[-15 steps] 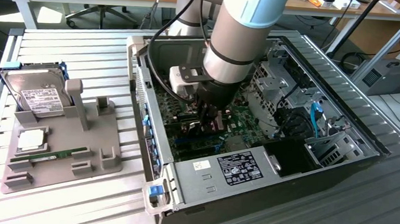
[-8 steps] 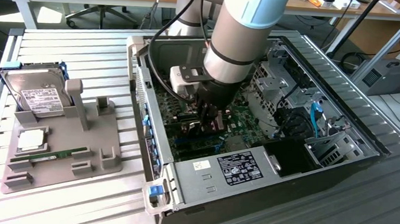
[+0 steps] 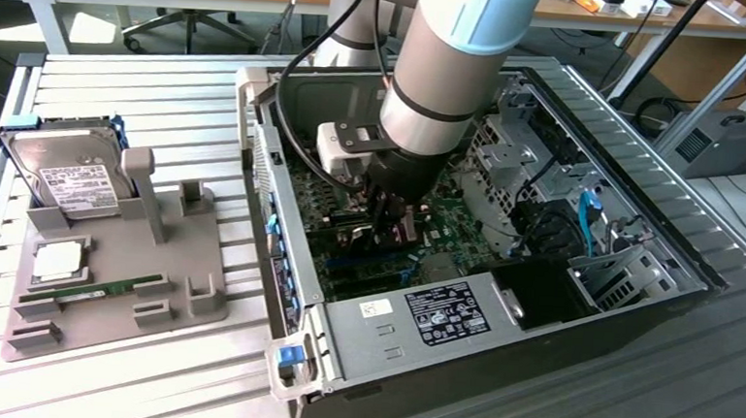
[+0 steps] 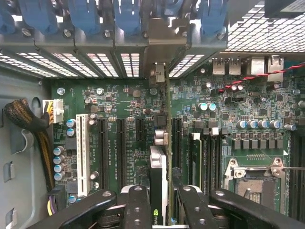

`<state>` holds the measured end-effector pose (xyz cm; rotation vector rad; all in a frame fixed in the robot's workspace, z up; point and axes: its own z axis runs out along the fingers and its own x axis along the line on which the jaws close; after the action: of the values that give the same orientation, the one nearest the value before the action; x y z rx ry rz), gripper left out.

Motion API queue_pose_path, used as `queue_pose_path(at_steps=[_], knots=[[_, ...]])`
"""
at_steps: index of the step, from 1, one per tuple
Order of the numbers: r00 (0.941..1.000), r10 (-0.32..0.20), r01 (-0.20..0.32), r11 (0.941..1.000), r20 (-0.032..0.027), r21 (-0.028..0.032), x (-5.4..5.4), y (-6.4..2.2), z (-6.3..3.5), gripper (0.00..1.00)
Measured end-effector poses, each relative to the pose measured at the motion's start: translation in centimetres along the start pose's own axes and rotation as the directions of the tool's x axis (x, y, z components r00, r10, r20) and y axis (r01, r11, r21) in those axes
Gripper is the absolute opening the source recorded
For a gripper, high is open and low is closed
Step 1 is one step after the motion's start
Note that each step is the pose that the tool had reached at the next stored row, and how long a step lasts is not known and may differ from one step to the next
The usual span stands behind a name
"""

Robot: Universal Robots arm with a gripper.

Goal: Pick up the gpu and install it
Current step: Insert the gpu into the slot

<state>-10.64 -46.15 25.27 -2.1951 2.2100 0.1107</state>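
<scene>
1 gripper (image 4: 159, 200) is clamped on the gpu (image 4: 159, 167), holding it edge-on above the green motherboard (image 4: 119, 100) inside the open computer case (image 3: 289, 354). Its bracket end reaches the rear slot wall, between the black expansion slots.

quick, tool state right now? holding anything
tool: closed on the thin dark gpu card with silver-grey metal bracket, held edge-on above the green motherboard inside the open computer case.
</scene>
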Motion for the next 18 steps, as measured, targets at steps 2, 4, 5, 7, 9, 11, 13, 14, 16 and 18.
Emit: queue_pose_path(at_steps=[2, 4, 5, 7, 9, 11, 13, 14, 16, 18], knots=[[1.0, 0.0, 0.0, 1.0, 0.0018, 0.0, 0.02, 0.0, 0.0, 0.27], [1.0, 0.0, 0.0, 1.0, 0.0025, 0.0, 0.03, 0.0, 0.01, 0.27], [1.0, 0.0, 0.0, 1.0, 0.0026, 0.0001, 0.03, 0.0, 0.01, 0.27], [1.0, 0.0, 0.0, 1.0, 0.0027, 0.0, 0.03, -0.01, 0.01, 0.27], [1.0, 0.0, 0.0, 1.0, 0.0027, 0.0, 0.04, -0.02, 0.01, 0.27], [1.0, 0.0, 0.0, 1.0, 0.0026, 0.0001, 0.05, -0.02, 0.01, 0.27], [1.0, 0.0, 0.0, 1.0, 0.0029, 0.0002, 0.08, -0.03, 0.02, 0.27], [1.0, 0.0, 0.0, 1.0, 0.0026, 0.0, 0.09, -0.03, 0.04, 0.27], [1.0, 0.0, 0.0, 1.0, 0.0024, 0.0, 0.1, -0.03, 0.06, 0.27], [1.0, 0.0, 0.0, 1.0, 0.0026, 0.0001, 0.11, -0.03, 0.08, 0.27]])
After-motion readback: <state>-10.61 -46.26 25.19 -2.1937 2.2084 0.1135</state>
